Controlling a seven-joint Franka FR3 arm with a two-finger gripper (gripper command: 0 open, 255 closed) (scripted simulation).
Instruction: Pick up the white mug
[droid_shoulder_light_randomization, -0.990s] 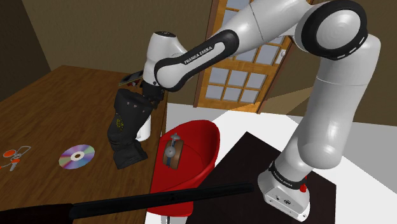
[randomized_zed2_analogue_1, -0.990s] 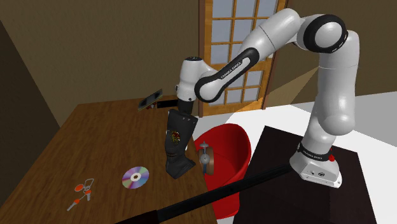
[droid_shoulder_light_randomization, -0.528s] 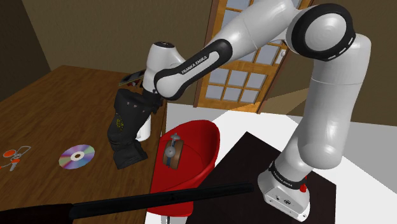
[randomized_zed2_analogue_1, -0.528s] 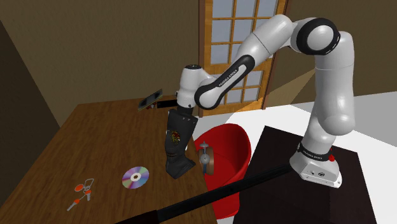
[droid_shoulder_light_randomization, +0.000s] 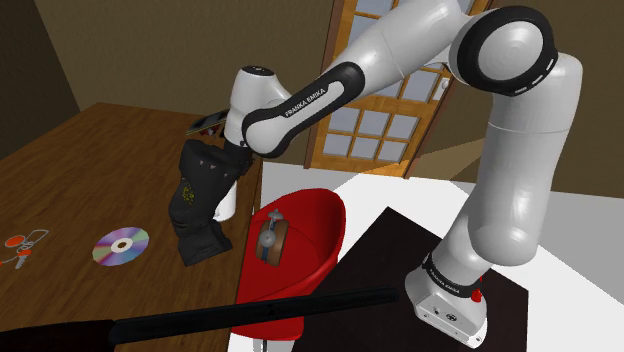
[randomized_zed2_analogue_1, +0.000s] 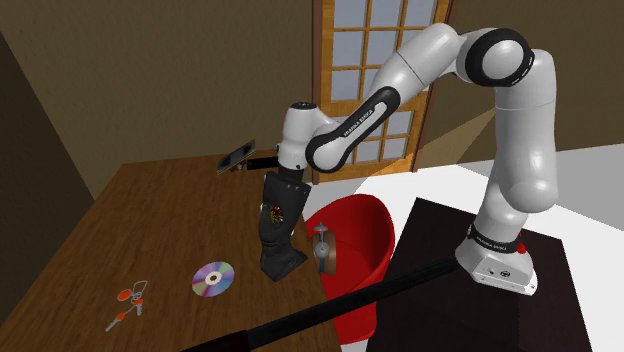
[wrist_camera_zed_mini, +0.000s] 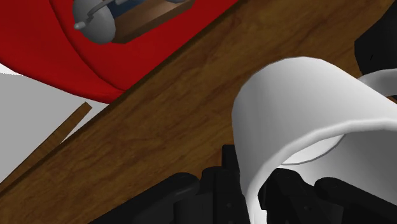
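Mug (wrist_camera_zed_mini: 299, 108): white, upright on table (droid_shoulder_light_randomization: 100, 150), just beside black boot (droid_shoulder_light_randomization: 197, 215), near table edge. Gripper (droid_shoulder_light_randomization: 228, 172): low over mug, level with boot's top. Open or closed: can't tell, black merges with boot. Disc (droid_shoulder_light_randomization: 120, 245): flat on table, near boot. Red seat (droid_shoulder_light_randomization: 310, 250): near boot, past table edge, small grey-brown object on it.

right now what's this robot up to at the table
The white Franka arm is bent down over a white mug that stands upright near the edge of the wooden table, right beside a black boot. The mug sits on the table, not yet lifted. A CD lies further along the table, and a red chair stands at its edge.
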